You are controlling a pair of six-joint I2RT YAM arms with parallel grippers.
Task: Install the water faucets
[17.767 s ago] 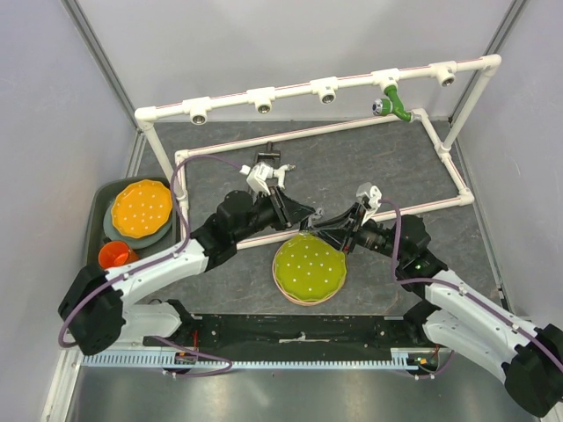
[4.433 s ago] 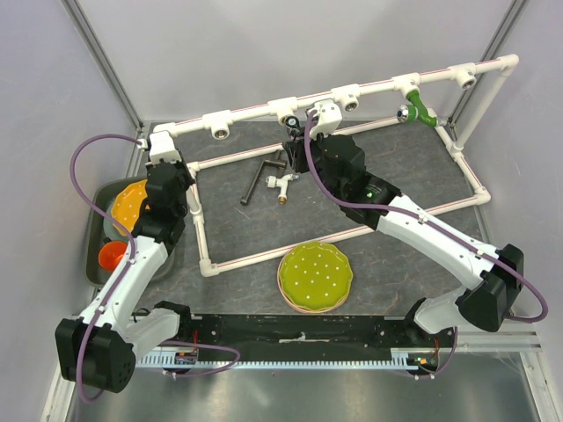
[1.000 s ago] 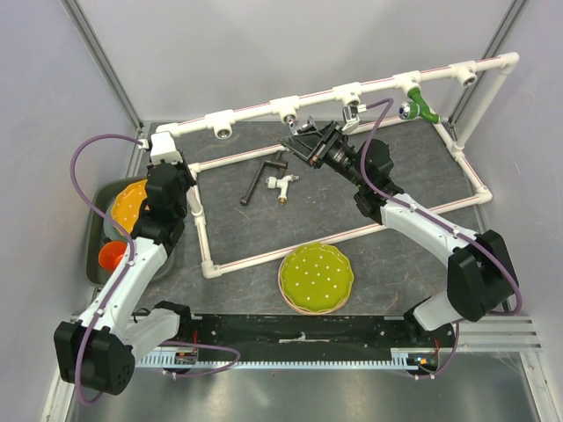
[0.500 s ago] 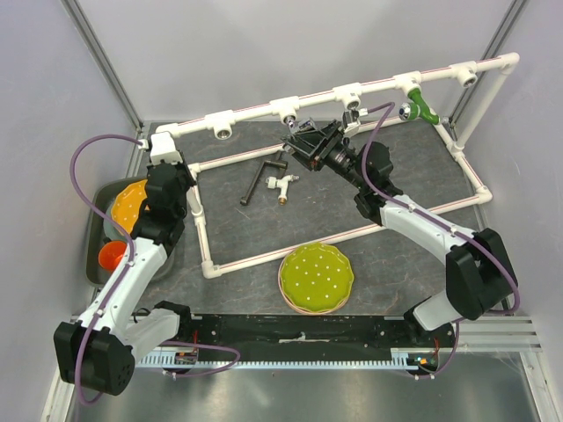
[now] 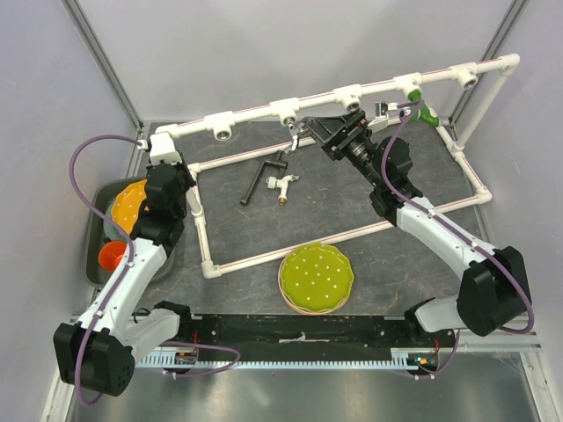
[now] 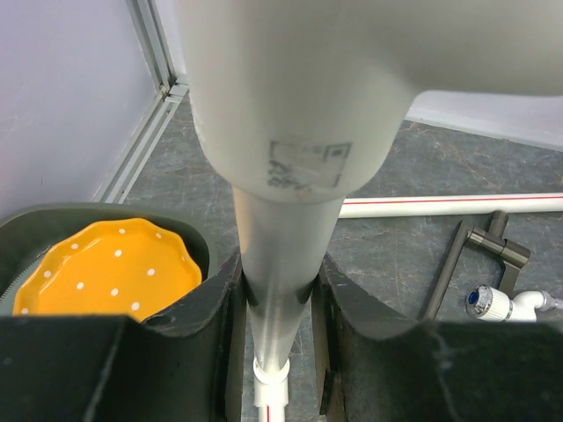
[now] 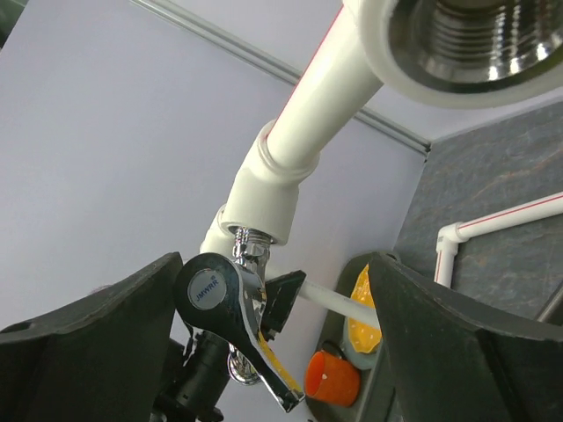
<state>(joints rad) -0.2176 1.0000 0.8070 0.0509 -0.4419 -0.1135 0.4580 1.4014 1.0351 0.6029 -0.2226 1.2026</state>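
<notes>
Since half a second ago the right arm has swung rightward and lifted its wrist closer to the upper rail of the pipe frame (image 5: 251,107), while the left arm has stayed at the frame's left corner. The right claw (image 7: 273,259) is released, its two fingers spread wide. The silver faucet (image 7: 224,303) sits between them, close to the finger on the left of the wrist view. The faucet's threaded end meets a white tee socket (image 7: 259,207), the third from the left on the rail, and its lever handle points downward in that view. The left claw (image 6: 277,299) is clenched on an upright pipe of the frame, one finger pressed to each side. The white faucet (image 5: 283,185) with the brass end lies on the table (image 5: 396,255) inside the frame, just beside the black L-shaped bar (image 5: 258,178). A yellow-green plate (image 5: 315,277) rests near the frame's front rail. An orange plate (image 5: 132,204) and an orange cup (image 5: 113,255) sit at the left edge.
</notes>
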